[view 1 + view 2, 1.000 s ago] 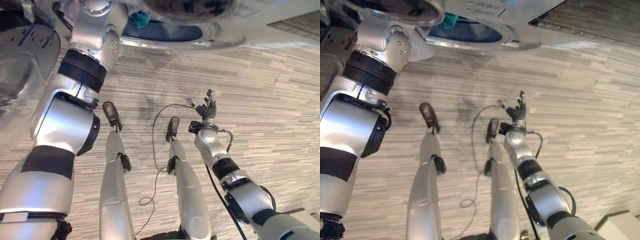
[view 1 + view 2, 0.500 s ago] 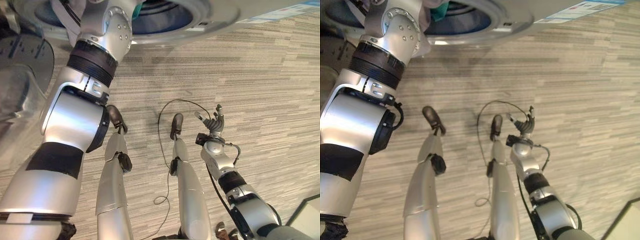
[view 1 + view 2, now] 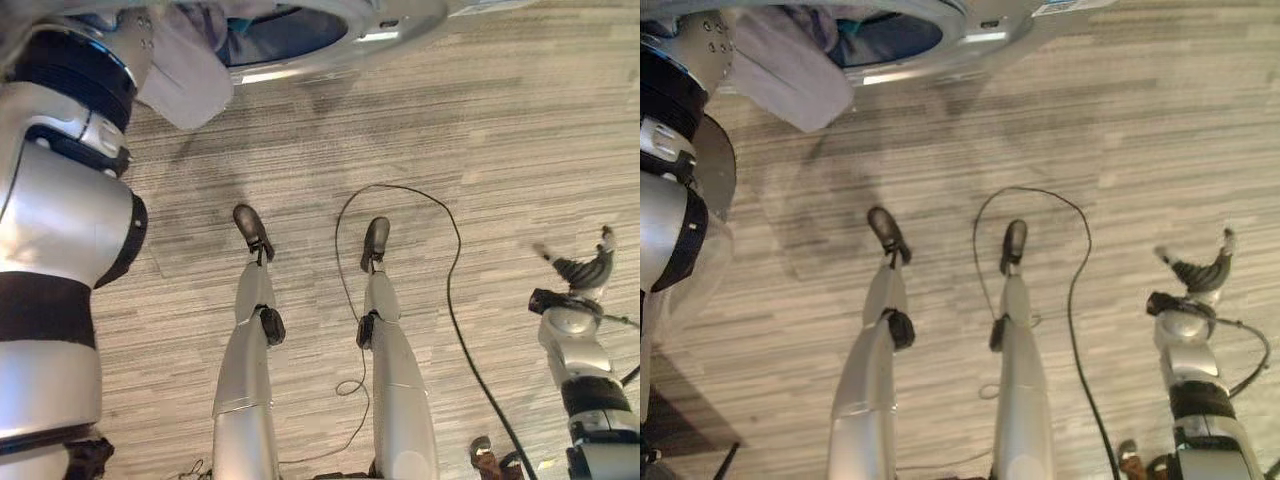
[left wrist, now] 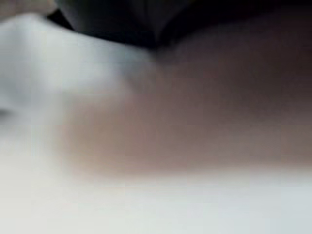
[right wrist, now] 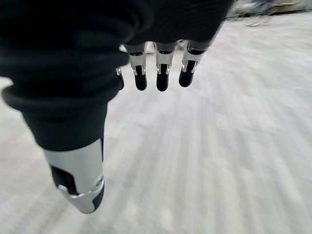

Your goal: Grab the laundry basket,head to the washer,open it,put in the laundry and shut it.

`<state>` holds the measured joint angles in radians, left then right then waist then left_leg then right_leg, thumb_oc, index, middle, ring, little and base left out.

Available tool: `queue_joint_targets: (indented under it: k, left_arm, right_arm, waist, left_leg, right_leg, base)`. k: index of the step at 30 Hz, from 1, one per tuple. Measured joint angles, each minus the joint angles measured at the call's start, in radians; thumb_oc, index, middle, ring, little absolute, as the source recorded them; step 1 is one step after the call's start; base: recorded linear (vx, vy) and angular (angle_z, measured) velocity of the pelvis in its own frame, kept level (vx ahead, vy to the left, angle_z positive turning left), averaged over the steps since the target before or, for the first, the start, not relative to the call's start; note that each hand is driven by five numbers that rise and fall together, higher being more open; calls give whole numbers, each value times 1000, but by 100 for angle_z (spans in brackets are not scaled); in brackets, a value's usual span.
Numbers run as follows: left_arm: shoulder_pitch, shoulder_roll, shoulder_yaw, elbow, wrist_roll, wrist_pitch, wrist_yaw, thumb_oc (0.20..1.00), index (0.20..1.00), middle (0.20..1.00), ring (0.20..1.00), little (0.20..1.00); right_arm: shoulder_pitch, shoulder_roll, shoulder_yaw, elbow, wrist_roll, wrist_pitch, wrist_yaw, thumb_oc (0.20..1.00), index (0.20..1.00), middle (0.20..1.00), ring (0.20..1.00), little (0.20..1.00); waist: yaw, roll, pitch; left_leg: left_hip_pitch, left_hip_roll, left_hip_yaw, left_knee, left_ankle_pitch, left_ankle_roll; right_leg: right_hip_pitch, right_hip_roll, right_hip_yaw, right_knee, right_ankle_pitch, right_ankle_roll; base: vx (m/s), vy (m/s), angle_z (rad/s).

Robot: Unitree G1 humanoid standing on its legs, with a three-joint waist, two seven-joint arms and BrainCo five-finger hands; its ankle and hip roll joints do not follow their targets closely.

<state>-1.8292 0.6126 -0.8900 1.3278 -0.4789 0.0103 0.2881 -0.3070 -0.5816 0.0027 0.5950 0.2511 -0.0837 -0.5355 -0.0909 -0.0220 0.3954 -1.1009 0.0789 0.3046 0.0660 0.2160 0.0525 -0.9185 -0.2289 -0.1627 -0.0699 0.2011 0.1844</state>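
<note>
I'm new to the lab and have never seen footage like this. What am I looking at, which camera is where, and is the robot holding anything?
This is a two-legged humanoid robot seen through its own cameras. Two pictures come from a stereo camera on its head, looking down at a striped floor. Along the top edge is the round opening of a washer, with dark laundry inside and a pale cloth hanging out over its rim. The left arm reaches up toward that opening; its hand is hidden, and its wrist camera gives just a blur of pale cloth and darkness, so I cannot tell what it grips. The right hand hangs off to the side over the floor, and its wrist camera shows its fingers relaxed and holding nothing.
</note>
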Motion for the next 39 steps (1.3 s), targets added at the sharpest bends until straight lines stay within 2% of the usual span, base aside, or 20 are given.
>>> queue_joint_targets:
  k: [2, 4, 5, 8, 11, 12, 14, 16, 18, 20, 21, 22, 24, 27, 29, 30, 31, 32, 34, 39]
  left_arm:
    - [-17, -33, -89, 27, 176, 65, 2, 1000, 1000, 1000, 1000, 1000]
    - [-89, -72, -308, -46, 407, 85, 9, 1000, 1000, 1000, 1000, 1000]
    - [-117, -49, -425, -101, 513, 86, 10, 1000, 1000, 1000, 1000, 1000]
    - [-127, -63, -470, -248, 755, 68, 40, 1000, 1000, 1000, 1000, 1000]
    - [-133, -4, -552, -439, 1035, 57, 119, 1000, 1000, 1000, 1000, 1000]
    - [-134, 4, -552, -467, 1087, 52, 134, 1000, 1000, 1000, 1000, 1000]
    - [-133, 99, -544, -611, 1181, 66, 203, 1000, 1000, 1000, 1000, 1000]
    - [-128, 138, -546, -597, 1244, 72, 280, 1000, 1000, 1000, 1000, 1000]
    - [-57, 94, -623, -566, 1314, 103, 211, 1000, 1000, 1000, 1000, 1000]
    - [137, -121, -294, -480, 1196, 116, 111, 1000, 1000, 1000, 1000, 1000]
    - [301, -261, 124, -445, 1043, 74, 76, 1000, 1000, 1000, 1000, 1000]
    - [485, -438, 530, -418, 615, 88, 55, 1000, 1000, 1000, 1000, 1000]
    - [536, -366, 411, -320, 323, 91, -20, 1000, 1000, 1000, 1000, 1000]
    - [444, -266, 355, -222, -179, 48, -28, 1000, 1000, 1000, 1000, 1000]
    - [374, -220, 326, -189, -381, 72, -31, 1000, 1000, 1000, 1000, 1000]
    - [373, -175, 291, -222, -485, 14, -23, 1000, 1000, 1000, 1000, 1000]
    - [345, -121, 286, -254, -534, -44, -21, 1000, 1000, 1000, 1000, 1000]
    - [326, -100, 285, -254, -535, -56, -22, 1000, 1000, 1000, 1000, 1000]
    - [301, -66, 285, -253, -535, -66, -23, 1000, 1000, 1000, 1000, 1000]
    - [299, -65, 278, -249, -532, -67, -26, 1000, 1000, 1000, 1000, 1000]
  right_arm:
    - [-17, 34, 73, -2, 10, -27, 29, 1000, 1000, 1000, 1000, 1000]
    - [-54, 22, 139, -43, 9, -43, 72, 1000, 1000, 1000, 1000, 1000]
    - [-67, -4, 175, -68, 7, -50, 86, 1000, 1000, 1000, 1000, 1000]
    - [-97, -32, 201, -107, -22, -101, 105, 1000, 1000, 1000, 1000, 1000]
    - [-110, -34, 244, -94, -36, -130, 107, 1000, 1000, 1000, 1000, 1000]
    - [-110, -33, 258, -88, -38, -134, 110, 1000, 1000, 1000, 1000, 1000]
    - [-110, -31, 289, -83, -40, -145, 119, 1000, 1000, 1000, 1000, 1000]
    - [-98, -33, 292, -113, -40, -158, 126, 1000, 1000, 1000, 1000, 1000]
    - [-98, -73, 249, -71, -36, -177, 123, 1000, 1000, 1000, 1000, 1000]
    - [-119, 47, 178, 61, -28, -160, 90, 1000, 1000, 1000, 1000, 1000]
    - [-114, 91, 152, 73, -28, -114, 86, 1000, 1000, 1000, 1000, 1000]
    - [-77, 157, 198, 29, -28, -32, 111, 1000, 1000, 1000, 1000, 1000]
    - [-57, 180, 267, 7, -29, -7, 132, 1000, 1000, 1000, 1000, 1000]
    - [-97, 157, 386, 60, -29, 45, 154, 1000, 1000, 1000, 1000, 1000]
    - [-107, 134, 401, 54, -29, 49, 157, 1000, 1000, 1000, 1000, 1000]
    - [-108, 96, 415, 14, -29, 51, 161, 1000, 1000, 1000, 1000, 1000]
    - [-107, 62, 407, -20, -30, 47, 164, 1000, 1000, 1000, 1000, 1000]
    - [-106, 52, 405, -21, -32, 44, 166, 1000, 1000, 1000, 1000, 1000]
    - [-106, 53, 386, -4, -32, 43, 165, 1000, 1000, 1000, 1000, 1000]
    - [-70, 64, 351, 15, -31, 43, 165, 1000, 1000, 1000, 1000, 1000]
  waist:
    - [-7, 3, -2]
    - [-19, 1, -1]
    - [-27, 1, -1]
    - [-30, -1, -2]
    - [-32, -2, -3]
    - [-31, -3, -3]
    - [-39, -5, -1]
    - [-69, -10, 1]
    - [-55, -11, 0]
    - [-26, -23, -8]
    - [-13, -23, -26]
    - [-11, -44, -59]
    - [-30, -57, -75]
    - [-41, -58, -76]
    - [-37, -58, -76]
    - [-40, -58, -76]
    - [-41, -61, -78]
    - [-43, -62, -78]
    - [-54, -67, -82]
    - [-63, -68, -82]
  left_leg:
    - [-1, -1, -4, 4, 0, 0]
    - [-24, -15, -18, 7, -2, 2]
    - [-31, -22, -20, 8, -2, 6]
    - [-44, -36, -18, 42, -24, 38]
    - [-55, -43, -15, 70, -41, 55]
    - [-55, -44, -15, 71, -41, 55]
    - [-57, -43, -15, 75, -41, 55]
    - [-57, -36, -17, 80, -40, 55]
    - [-48, -35, -17, 128, -66, 64]
    - [-24, -35, -28, 142, -87, 47]
    - [-24, -36, -33, 141, -89, 43]
    - [-18, -44, -33, 141, -86, 47]
    - [-19, -51, -35, 142, -90, 51]
    - [-45, -48, -45, 164, -91, 53]
    - [-54, -45, -49, 171, -91, 53]
    - [-56, -45, -51, 174, -91, 53]
    - [-57, -41, -52, 176, -94, 50]
    - [-57, -39, -52, 176, -94, 49]
    - [-57, -35, -52, 176, -95, 50]
    - [-57, -36, -47, 178, -97, 53]
  right_leg:
    - [16, 0, -13, -13, 1, -1]
    - [12, -18, -37, -12, 7, 8]
    - [12, -24, -41, -12, 9, 11]
    - [13, -42, -40, -3, 9, 20]
    - [15, -53, -38, -2, 11, 23]
    - [16, -53, -38, -2, 14, 27]
    - [14, -51, -37, -2, 16, 26]
    - [15, -45, -36, -3, 17, 24]
    - [34, -49, -26, 12, 17, 24]
    - [69, -52, -33, 21, 1, 43]
    - [71, -52, -38, 26, -9, 56]
    - [86, -54, -40, 8, -5, 51]
    - [101, -55, -44, -17, 2, 43]
    - [96, -55, -58, -16, 9, 44]
    - [97, -52, -65, -16, 11, 46]
    - [98, -52, -66, -16, 11, 46]
    - [98, -48, -66, -16, 12, 47]
    - [98, -47, -66, -17, 11, 48]
    - [97, -46, -66, -17, 0, 49]
    - [93, -45, -60, -17, 9, 43]
  base:
    - [23, 19, 16]
    - [24, 19, 24]
    - [16, 23, 15]
    - [11, 37, 6]
    - [2, 27, 0]
    - [5, 39, -1]
    - [0, 9, -2]
    - [11, 84, -5]
    - [22, 50, -7]
    - [7, -5, 4]
    - [4, 11, 12]
    - [-9, 31, 10]
    - [-20, 30, 9]
    - [-24, -1, 7]
    - [-14, -8, 2]
    - [0, 0, 0]
    - [-20, -14, -4]
    - [-12, -5, -5]
    - [0, 0, 0]
    - [0, 0, 0]
